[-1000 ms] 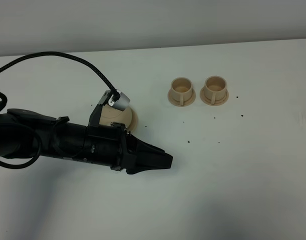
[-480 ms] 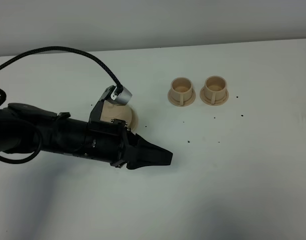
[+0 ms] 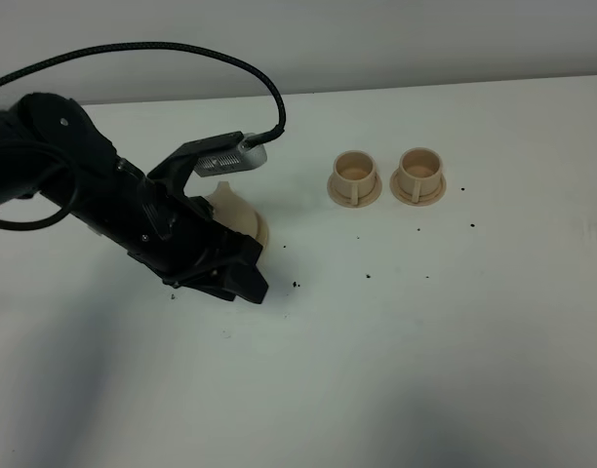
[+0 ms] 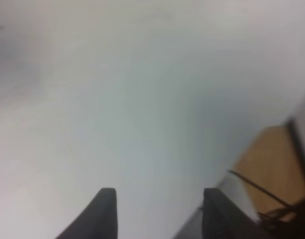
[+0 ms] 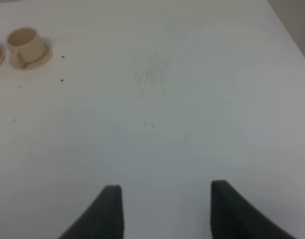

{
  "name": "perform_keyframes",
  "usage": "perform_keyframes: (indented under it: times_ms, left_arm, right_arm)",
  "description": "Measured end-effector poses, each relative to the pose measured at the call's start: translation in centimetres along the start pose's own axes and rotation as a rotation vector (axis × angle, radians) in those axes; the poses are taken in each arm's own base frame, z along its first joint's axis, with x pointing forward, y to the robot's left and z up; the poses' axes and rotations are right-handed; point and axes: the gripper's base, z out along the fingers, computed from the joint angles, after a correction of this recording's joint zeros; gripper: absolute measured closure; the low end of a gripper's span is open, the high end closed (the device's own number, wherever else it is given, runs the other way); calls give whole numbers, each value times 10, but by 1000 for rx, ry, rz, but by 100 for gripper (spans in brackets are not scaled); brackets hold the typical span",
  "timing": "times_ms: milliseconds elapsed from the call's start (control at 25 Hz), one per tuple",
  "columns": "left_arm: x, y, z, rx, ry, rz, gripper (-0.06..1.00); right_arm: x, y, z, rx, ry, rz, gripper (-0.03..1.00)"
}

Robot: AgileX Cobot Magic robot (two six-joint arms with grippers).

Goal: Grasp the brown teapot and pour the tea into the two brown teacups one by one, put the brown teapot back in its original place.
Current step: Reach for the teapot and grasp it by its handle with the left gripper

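Note:
The brown teapot (image 3: pixel 228 208) stands on its wide saucer (image 3: pixel 262 234), the original place, left of centre, and my left arm covers most of it. My left gripper (image 3: pixel 250 288) points down and to the right, just in front of the teapot. In the blurred left wrist view the left gripper (image 4: pixel 160 214) is open over bare table. The two brown teacups (image 3: pixel 353 177) (image 3: pixel 418 175) sit on small saucers at the back. In the right wrist view the right gripper (image 5: pixel 165 209) is open, far from one teacup (image 5: pixel 25 44). No tea is visible.
Small dark specks (image 3: pixel 297 285) dot the white table (image 3: pixel 455 331) between the teapot and the cups. A black cable (image 3: pixel 181 49) loops above the left arm. The left wrist view shows the table edge and a wooden floor (image 4: pixel 272 164).
My left arm has swung up and turned, so the gripper moved left and now angles downward just in front of the teapot. The cups and the teapot have not moved.

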Motion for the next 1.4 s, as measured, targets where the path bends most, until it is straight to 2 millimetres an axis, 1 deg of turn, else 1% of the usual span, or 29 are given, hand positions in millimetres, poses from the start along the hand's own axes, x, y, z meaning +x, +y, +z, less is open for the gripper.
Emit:
perform_keyframes:
  times_ms: [160,320,680,840,1080,1240,1320,1400]
  left_arm:
    - [-10,5,-16,-148,3,-67,52]
    - [-18,7,-28,-236,-25,-136,52]
    - [-16,15,-34,-353,0,-262,52]
    - [-25,18,-30,-356,50,-281,52]
    - [-57,30,-12,-357,159,-315,52]
    - [-80,38,-1,-360,148,-325,52]
    - [-86,43,5,-369,149,-326,52]
    - [-87,47,10,-376,158,-329,52]
  right_arm:
    - [0,0,0,0,0,0,54]
    - [0,0,0,0,0,0,54]
    - [0,0,0,-1,0,0,54]
    - [0,0,0,-1,0,0,54]
    - [0,0,0,-1,0,0,54]
    - [0,0,0,-1,0,0,54]
    - [0,0,0,-1,-1,1,54]
    - [0,0,0,-1,-1,1,54]
